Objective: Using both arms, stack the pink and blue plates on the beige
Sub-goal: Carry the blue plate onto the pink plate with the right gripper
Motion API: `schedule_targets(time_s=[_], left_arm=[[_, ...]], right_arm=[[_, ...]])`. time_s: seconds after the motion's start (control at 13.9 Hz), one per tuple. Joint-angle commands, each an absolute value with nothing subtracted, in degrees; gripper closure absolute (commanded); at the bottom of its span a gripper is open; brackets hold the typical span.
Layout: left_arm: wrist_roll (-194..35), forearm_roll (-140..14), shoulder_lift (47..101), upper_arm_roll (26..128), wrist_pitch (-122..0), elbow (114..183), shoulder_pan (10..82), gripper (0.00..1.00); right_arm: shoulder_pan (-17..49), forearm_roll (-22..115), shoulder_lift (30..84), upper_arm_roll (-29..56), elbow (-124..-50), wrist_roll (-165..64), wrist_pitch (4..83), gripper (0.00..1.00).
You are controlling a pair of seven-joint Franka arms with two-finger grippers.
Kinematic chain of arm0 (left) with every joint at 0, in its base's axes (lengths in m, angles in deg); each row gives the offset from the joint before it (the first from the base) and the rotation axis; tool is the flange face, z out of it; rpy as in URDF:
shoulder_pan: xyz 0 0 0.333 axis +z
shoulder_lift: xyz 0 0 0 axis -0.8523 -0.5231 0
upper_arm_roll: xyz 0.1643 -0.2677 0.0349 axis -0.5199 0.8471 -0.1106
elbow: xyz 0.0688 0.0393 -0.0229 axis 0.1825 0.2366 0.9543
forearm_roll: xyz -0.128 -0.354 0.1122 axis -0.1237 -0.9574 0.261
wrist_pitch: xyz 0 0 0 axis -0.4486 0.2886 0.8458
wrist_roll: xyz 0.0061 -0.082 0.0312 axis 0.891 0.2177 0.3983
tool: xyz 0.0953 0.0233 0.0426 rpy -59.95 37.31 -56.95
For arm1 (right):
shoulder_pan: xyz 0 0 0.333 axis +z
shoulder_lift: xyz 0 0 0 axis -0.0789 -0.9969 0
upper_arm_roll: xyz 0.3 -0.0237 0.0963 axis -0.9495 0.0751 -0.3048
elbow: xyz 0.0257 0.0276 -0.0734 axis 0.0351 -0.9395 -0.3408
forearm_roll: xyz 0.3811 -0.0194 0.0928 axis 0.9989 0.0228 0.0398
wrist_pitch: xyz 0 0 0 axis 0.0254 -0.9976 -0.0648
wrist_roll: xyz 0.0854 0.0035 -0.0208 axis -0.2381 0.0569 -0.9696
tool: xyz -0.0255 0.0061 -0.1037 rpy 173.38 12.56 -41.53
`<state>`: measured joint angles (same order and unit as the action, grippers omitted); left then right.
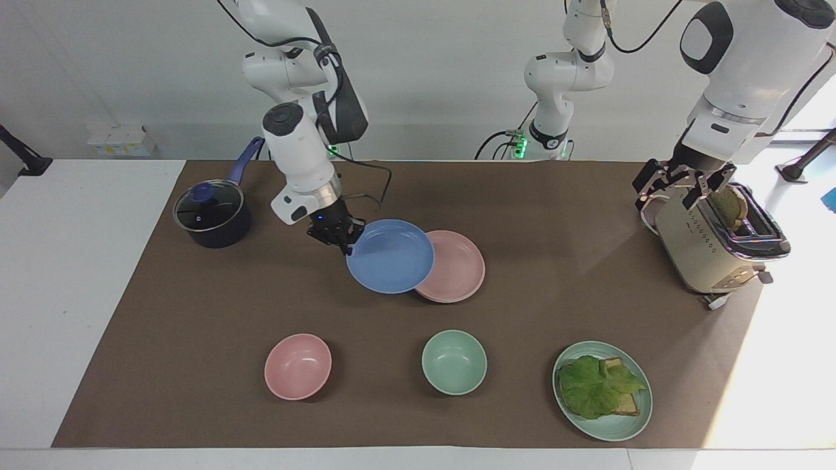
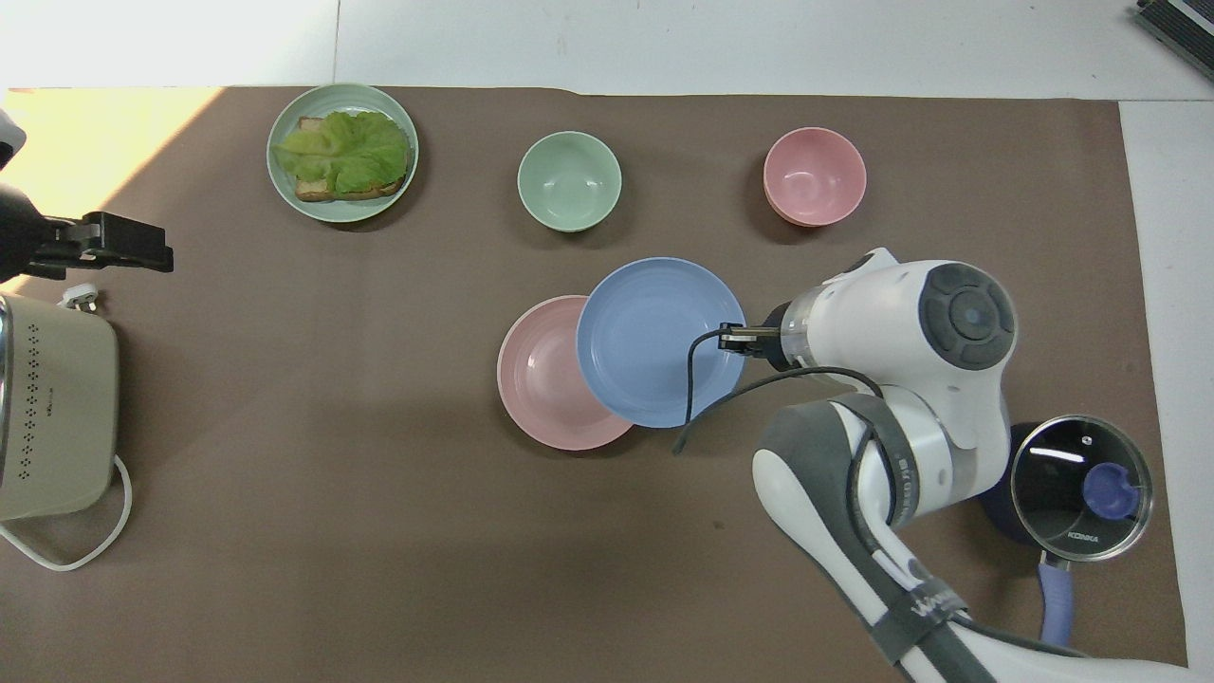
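Observation:
My right gripper (image 1: 349, 245) (image 2: 730, 340) is shut on the rim of the blue plate (image 1: 392, 256) (image 2: 654, 341). It holds the plate level in the air, and the plate overlaps the edge of the pink plate (image 1: 460, 271) (image 2: 541, 375) that faces the right arm's end. The pink plate lies flat near the middle of the brown mat. The beige plate is hidden in both views. My left gripper (image 1: 686, 186) (image 2: 142, 249) waits open over the toaster (image 1: 712, 241) (image 2: 52, 417) with nothing between its fingers.
A dark pot with a glass lid (image 1: 212, 219) (image 2: 1081, 484) stands at the right arm's end. Farther from the robots are a pink bowl (image 1: 298, 366) (image 2: 815, 176), a green bowl (image 1: 454, 361) (image 2: 569, 180) and a mint plate (image 1: 614, 431) (image 2: 280, 180) with toast and lettuce.

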<state>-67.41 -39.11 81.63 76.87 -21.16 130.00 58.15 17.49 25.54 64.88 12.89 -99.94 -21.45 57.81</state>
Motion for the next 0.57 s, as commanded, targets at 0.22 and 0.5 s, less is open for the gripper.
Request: schedule_targets(time_s=[0.22, 0.5], left_arm=[[-67.1, -38.2, 82.0, 76.9, -20.0, 129.7, 58.3, 0.00], [-67.1, -38.2, 82.0, 76.9, -20.0, 129.7, 58.3, 0.00]], right_arm=[[25.2, 20.8, 57.3, 13.2, -95.6, -9.5, 60.7, 1.00], [25.4, 19.5, 56.2, 13.1, -95.5, -8.5, 61.9, 1.00]])
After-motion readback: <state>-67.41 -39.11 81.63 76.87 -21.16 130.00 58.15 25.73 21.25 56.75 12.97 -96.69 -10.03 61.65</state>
